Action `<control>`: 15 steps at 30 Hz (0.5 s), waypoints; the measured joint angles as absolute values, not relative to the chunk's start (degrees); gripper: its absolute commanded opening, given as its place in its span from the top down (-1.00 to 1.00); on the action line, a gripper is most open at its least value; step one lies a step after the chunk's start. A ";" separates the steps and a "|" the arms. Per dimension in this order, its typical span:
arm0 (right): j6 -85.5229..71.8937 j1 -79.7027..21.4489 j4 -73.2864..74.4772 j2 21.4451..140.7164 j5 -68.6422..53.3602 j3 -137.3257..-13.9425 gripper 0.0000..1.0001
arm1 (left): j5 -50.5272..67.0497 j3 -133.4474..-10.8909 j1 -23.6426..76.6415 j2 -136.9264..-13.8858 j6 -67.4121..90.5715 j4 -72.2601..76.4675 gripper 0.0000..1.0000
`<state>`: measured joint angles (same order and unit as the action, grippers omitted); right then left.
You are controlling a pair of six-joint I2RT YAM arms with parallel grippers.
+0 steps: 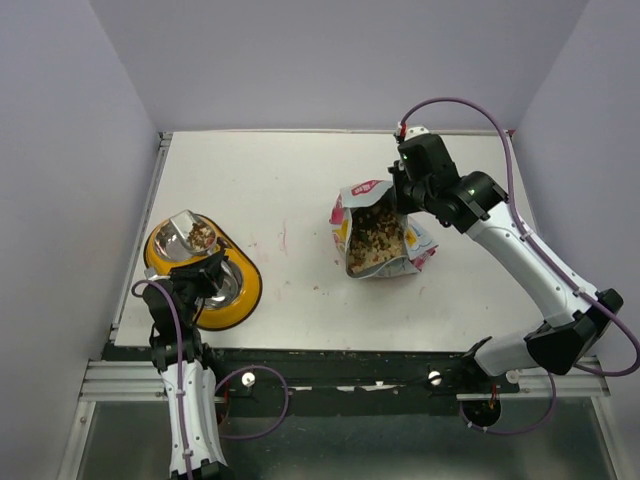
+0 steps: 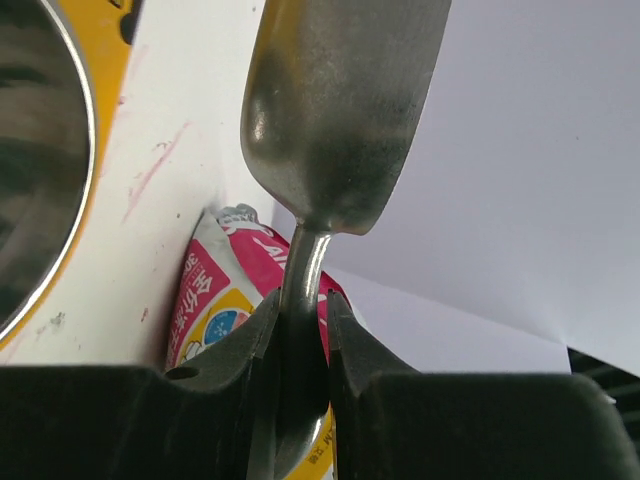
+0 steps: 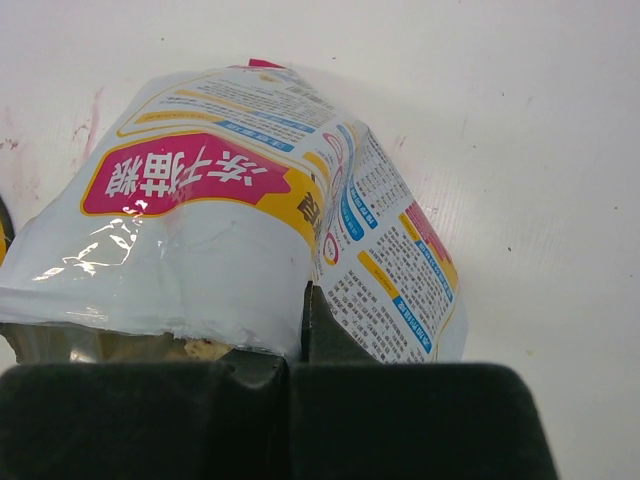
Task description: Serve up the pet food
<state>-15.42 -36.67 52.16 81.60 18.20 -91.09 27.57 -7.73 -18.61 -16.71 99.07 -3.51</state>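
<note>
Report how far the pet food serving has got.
Done: some pet food lies in the far bowl of the feeder. In hand: the left hand grips the scoop by its handle, and the right hand pinches the open bag. Left: the near bowl looks empty, and more waits in the bag.

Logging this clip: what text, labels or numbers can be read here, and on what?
"冻干猫粮": large white characters on the pink banner of the pet food bag, upside down in the right wrist view.
Fine print on the same bag: too small to read.
White characters on its pink band in the left wrist view, beside the handle of the scoop: cut off, unreadable.
Top view: print too small.
</note>
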 measured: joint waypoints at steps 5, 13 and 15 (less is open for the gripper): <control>-15.44 -36.67 51.66 80.75 17.26 -90.15 0.99 | 25.87 -8.03 -19.18 -16.19 99.50 -9.13 1.00; -15.42 -36.67 51.53 79.33 16.73 -88.97 0.99 | 24.43 -17.39 -19.55 -23.49 98.56 -19.38 1.00; -15.44 -36.67 51.75 79.05 16.53 -88.86 0.99 | 24.16 -19.94 -19.55 -25.43 100.07 -23.05 1.00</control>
